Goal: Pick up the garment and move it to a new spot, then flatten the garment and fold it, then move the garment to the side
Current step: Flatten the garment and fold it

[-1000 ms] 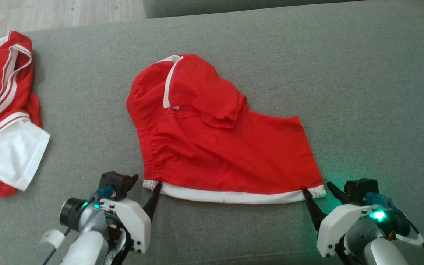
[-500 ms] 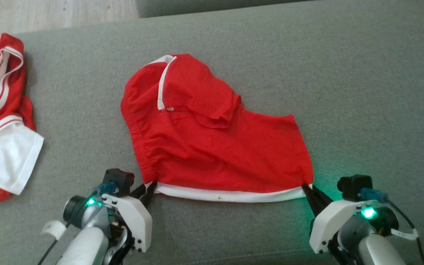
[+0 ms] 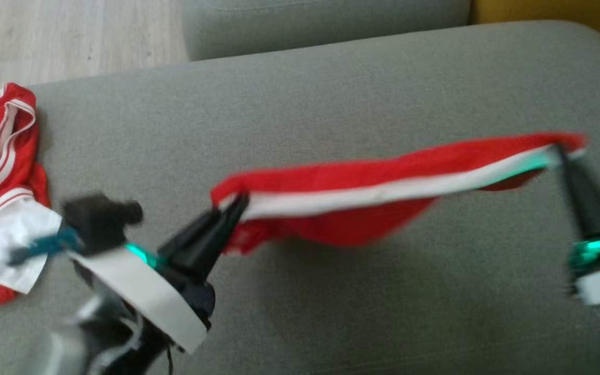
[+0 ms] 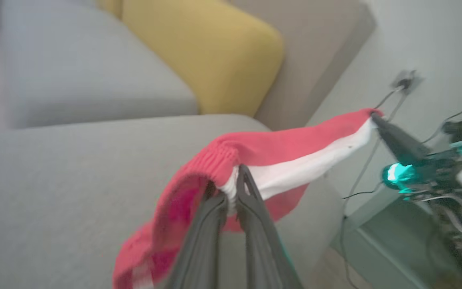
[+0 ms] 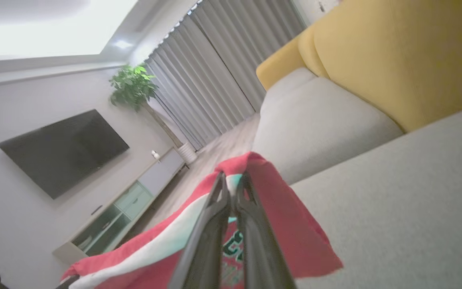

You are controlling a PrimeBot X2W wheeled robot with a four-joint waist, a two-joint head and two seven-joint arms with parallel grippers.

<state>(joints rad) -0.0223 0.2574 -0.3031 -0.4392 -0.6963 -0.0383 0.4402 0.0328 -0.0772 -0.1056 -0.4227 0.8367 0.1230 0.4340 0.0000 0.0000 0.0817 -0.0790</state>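
Above the sofa (image 3: 331, 94), mid-seat: garment (image 3: 341, 174) is now airborne, strung by its white hem between both grippers. A second ago it lay flat, jaws wide at the hem corners. Left gripper (image 3: 240, 201) is clamped on the left corner, right gripper (image 3: 558, 149) on the right. Pickup looks done; next is the carry to a new spot.

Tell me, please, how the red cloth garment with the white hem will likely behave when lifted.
Probably floppy: the red cloth garment with a white hem sags between the left claw and right claw. Likely light: two corner pinches hold its hem nearly straight.
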